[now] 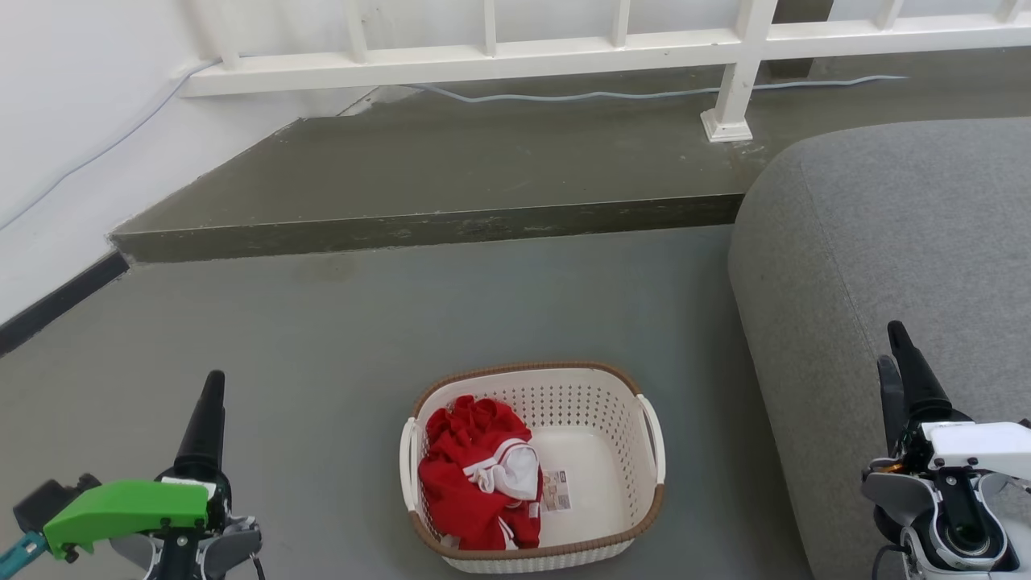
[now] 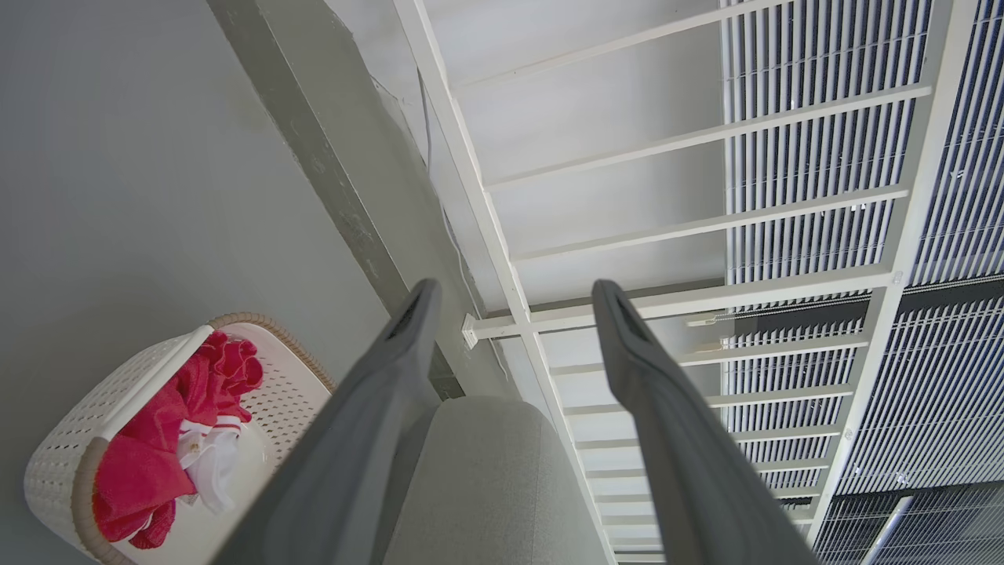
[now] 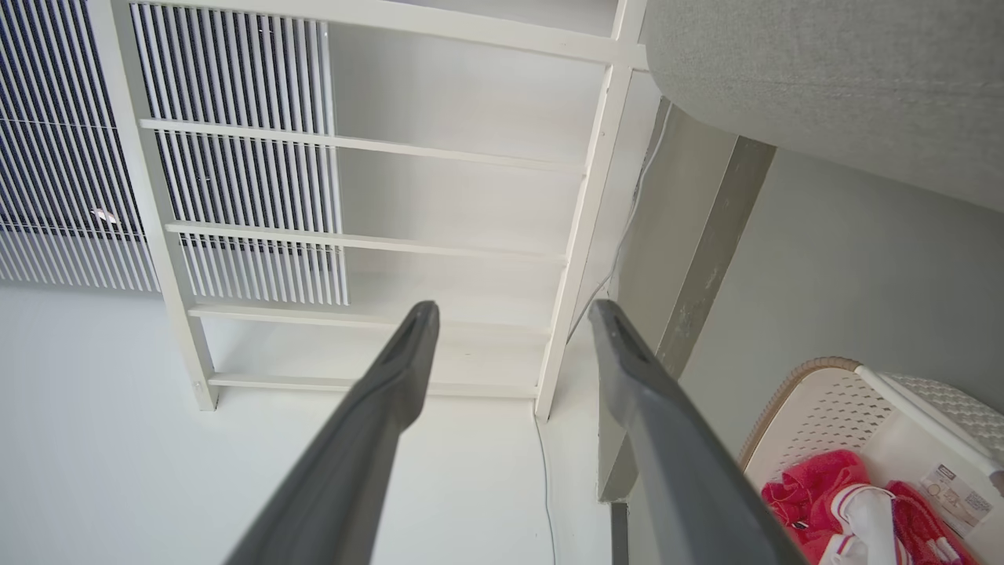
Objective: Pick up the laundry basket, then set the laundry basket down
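Basket: sat on the floor near the sofa, holding red clothes, with left tool and right tool both spread apart and well clear of it; risked tipping and spilling if lifted unevenly, or catching the sofa.

1. the head camera is looking down from high up onto the grey floor, with the laundry basket sitting low and central.
2. the left wrist camera is aiming along the left claw toward the white railing.
3. the right wrist camera is facing that railing past the right claw.
4. all three views are sharing the basket, the railing and the grey sofa.
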Robot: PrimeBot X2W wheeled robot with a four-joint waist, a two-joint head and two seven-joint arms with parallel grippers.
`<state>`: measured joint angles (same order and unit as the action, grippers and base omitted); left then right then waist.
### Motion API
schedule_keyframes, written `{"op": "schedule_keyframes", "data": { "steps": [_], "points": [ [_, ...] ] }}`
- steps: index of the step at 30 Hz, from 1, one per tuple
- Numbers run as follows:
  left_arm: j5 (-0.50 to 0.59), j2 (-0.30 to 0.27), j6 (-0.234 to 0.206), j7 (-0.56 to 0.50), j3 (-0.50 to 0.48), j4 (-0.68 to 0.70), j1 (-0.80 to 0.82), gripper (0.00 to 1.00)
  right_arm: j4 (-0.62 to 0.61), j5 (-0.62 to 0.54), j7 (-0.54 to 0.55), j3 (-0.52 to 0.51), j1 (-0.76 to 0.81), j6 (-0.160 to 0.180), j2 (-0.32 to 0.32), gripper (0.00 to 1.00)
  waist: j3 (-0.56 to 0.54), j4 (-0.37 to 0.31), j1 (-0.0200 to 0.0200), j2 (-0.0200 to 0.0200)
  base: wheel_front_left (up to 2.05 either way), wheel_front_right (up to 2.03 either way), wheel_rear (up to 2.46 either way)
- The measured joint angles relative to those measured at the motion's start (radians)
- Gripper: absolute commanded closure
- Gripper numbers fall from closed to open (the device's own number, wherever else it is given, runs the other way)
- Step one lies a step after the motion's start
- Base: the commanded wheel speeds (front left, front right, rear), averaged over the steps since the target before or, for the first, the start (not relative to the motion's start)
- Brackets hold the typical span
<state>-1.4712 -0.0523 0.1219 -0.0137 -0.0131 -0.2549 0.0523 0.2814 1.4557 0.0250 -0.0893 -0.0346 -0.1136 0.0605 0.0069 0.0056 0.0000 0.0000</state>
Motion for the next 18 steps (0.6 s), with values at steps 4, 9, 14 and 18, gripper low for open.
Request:
{"op": "schedule_keyframes", "data": {
  "steps": [4,9,14,18],
  "points": [
    [0.06,-0.011,0.0,0.016,0.019,0.007,0.005,0.0,0.0,-0.059,-0.021,0.014,-0.003,0.0,0.015,0.0,0.0,0.001,0.0,0.0,0.0,0.0,0.0],
    [0.134,-0.034,0.0,0.033,0.036,0.01,0.01,0.0,-0.004,-0.137,-0.039,0.038,-0.014,0.001,0.04,0.0,-0.001,0.003,0.0,0.0,0.0,0.0,0.0],
    [0.224,-0.045,-0.001,0.05,0.063,0.021,0.025,0.0,-0.014,-0.27,-0.06,0.079,-0.025,0.011,0.081,0.0,-0.002,0.004,0.0,0.0,0.0,0.0,0.0],
    [0.296,-0.058,-0.013,0.06,0.085,0.034,0.031,0.0,-0.016,-0.354,-0.07,0.109,-0.032,0.029,0.094,0.0,-0.002,0.004,0.0,0.0,0.0,0.0,0.0]
  ]
}}
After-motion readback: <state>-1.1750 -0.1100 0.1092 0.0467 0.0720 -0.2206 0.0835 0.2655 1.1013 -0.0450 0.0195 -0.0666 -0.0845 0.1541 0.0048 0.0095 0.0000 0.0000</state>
